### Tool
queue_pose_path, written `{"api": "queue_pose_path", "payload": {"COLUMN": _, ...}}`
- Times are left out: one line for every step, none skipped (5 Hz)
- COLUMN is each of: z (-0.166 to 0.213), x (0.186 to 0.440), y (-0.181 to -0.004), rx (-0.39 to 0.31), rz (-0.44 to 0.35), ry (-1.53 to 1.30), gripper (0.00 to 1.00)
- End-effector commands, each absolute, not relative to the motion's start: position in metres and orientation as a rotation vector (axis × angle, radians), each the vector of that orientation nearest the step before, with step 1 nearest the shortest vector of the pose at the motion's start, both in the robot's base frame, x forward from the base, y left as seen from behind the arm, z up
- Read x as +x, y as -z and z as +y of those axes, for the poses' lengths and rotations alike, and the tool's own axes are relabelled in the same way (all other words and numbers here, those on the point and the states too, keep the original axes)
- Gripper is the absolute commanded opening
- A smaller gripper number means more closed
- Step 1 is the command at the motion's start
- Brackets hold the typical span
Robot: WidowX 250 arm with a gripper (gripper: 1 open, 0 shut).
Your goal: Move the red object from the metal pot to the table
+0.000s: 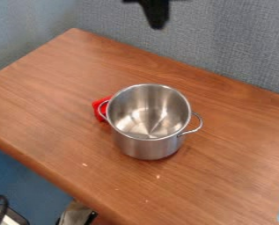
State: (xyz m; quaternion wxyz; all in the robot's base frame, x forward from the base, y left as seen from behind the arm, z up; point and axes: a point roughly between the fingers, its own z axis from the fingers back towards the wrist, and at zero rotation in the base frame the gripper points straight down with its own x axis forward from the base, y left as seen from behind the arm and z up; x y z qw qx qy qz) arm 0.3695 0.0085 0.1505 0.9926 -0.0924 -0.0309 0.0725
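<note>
Fingers (158,18) shut, high above table (59,97)

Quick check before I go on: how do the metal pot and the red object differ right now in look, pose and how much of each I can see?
The metal pot is shiny silver; the red object is bright red. The pot stands upright and open-topped, while the red object lies low on the table outside it, against its left wall. The pot is in full view and looks empty; only a small part of the red object shows, so its shape is unclear. Both rest on the wooden table.
</note>
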Motion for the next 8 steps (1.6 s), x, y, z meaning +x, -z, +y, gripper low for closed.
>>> {"api": "queue_pose_path", "payload": {"z": -0.013, "x": 0.359, "y": -0.139, "rx": -0.158, "rz": -0.112, "ry": -0.142, "gripper": 0.00}}
{"api": "queue_pose_path", "payload": {"z": -0.035, "x": 0.337, "y": -0.126, "rx": -0.170, "rz": -0.082, "ry": -0.053, "gripper": 0.00}}
{"api": "queue_pose_path", "payload": {"z": -0.046, "x": 0.324, "y": -0.114, "rx": -0.185, "rz": -0.067, "ry": 0.010, "gripper": 0.00}}
{"api": "queue_pose_path", "payload": {"z": -0.051, "x": 0.314, "y": -0.105, "rx": -0.198, "rz": -0.061, "ry": 0.064, "gripper": 0.00}}
{"api": "queue_pose_path", "payload": {"z": -0.058, "x": 0.300, "y": -0.107, "rx": -0.190, "rz": -0.058, "ry": 0.104, "gripper": 0.00}}
{"api": "queue_pose_path", "payload": {"z": -0.064, "x": 0.288, "y": -0.105, "rx": -0.179, "rz": -0.049, "ry": 0.135, "gripper": 0.00}}
{"api": "queue_pose_path", "payload": {"z": -0.074, "x": 0.281, "y": -0.104, "rx": -0.157, "rz": -0.065, "ry": 0.207, "gripper": 0.00}}
{"api": "queue_pose_path", "payload": {"z": -0.090, "x": 0.275, "y": -0.100, "rx": -0.133, "rz": -0.078, "ry": 0.281, "gripper": 0.00}}
